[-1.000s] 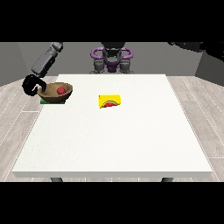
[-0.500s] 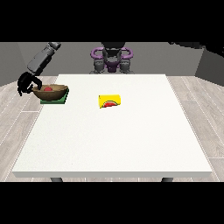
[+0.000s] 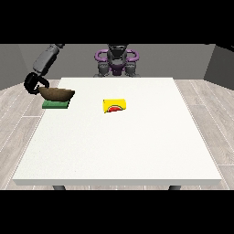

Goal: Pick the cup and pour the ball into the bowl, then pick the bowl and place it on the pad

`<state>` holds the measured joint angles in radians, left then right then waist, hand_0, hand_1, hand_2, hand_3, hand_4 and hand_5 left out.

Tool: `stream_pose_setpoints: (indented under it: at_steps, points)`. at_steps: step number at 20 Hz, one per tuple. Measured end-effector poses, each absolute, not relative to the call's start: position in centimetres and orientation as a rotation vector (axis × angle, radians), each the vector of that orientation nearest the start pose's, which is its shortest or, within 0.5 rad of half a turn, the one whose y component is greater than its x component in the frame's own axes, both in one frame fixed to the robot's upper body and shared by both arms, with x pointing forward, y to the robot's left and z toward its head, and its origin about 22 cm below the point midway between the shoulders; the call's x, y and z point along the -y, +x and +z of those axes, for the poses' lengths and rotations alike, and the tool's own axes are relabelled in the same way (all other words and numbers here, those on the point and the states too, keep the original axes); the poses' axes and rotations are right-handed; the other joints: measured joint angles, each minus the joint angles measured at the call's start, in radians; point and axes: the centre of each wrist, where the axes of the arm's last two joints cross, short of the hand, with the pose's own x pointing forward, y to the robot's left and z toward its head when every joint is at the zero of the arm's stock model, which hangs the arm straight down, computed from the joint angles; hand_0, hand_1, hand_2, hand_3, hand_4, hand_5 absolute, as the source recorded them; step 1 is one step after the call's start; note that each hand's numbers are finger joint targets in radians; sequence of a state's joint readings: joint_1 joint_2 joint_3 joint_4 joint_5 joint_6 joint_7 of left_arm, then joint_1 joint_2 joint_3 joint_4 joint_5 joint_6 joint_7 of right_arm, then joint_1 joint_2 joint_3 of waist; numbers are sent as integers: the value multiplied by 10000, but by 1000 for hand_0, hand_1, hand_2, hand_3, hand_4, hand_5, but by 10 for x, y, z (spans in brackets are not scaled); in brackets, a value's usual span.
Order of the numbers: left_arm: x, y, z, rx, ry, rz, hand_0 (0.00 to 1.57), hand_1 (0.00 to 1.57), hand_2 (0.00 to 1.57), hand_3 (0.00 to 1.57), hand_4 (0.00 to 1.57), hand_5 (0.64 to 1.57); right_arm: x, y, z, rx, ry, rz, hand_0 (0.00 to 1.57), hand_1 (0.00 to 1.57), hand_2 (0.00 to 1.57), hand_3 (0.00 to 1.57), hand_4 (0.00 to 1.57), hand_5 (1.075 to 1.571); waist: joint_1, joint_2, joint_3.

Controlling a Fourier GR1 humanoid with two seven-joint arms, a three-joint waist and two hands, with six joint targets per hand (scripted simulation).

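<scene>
A brown bowl (image 3: pixel 57 94) is over the green pad (image 3: pixel 55 105) near the table's left edge; I cannot tell whether it rests on the pad or hangs just above it. I see the bowl side-on, so its inside and the ball are hidden. The black hand at the view's left (image 3: pixel 33 82) is curled on the bowl's left rim, with its grey arm rising up and to the right. The yellow cup (image 3: pixel 114 105) lies on its side near the table's middle, with no hand near it. The other hand does not show.
The white table (image 3: pixel 119 146) spreads wide in front of and to the right of the cup. The robot's torso (image 3: pixel 117 61) stands behind the far edge. The pad lies close to the table's left edge.
The bowl has shifted slightly right over the pad and tipped level, so the red ball inside no longer shows. The hand has moved right with it.
</scene>
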<state>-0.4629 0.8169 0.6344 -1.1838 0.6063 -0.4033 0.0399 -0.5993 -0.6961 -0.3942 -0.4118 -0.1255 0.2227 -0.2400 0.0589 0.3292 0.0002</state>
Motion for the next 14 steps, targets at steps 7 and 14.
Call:
stream_pose_setpoints:
  at_steps: [7, 14]
  points:
    - [-516, 270, 245, 20473, 1587, 1113, 0, 0, 0, 0, 654, 1546, 511, 317, 74, 13497, -3887, -2528, 0, 0, 0, 0, 0, 1503, -31, -105, 3]
    - [-486, 282, 242, 20077, 290, 932, 0, 0, 0, 0, 983, 1570, 525, 311, 88, 13055, -4265, -2786, 0, 0, 0, 0, 442, 1255, 92, -985, 18]
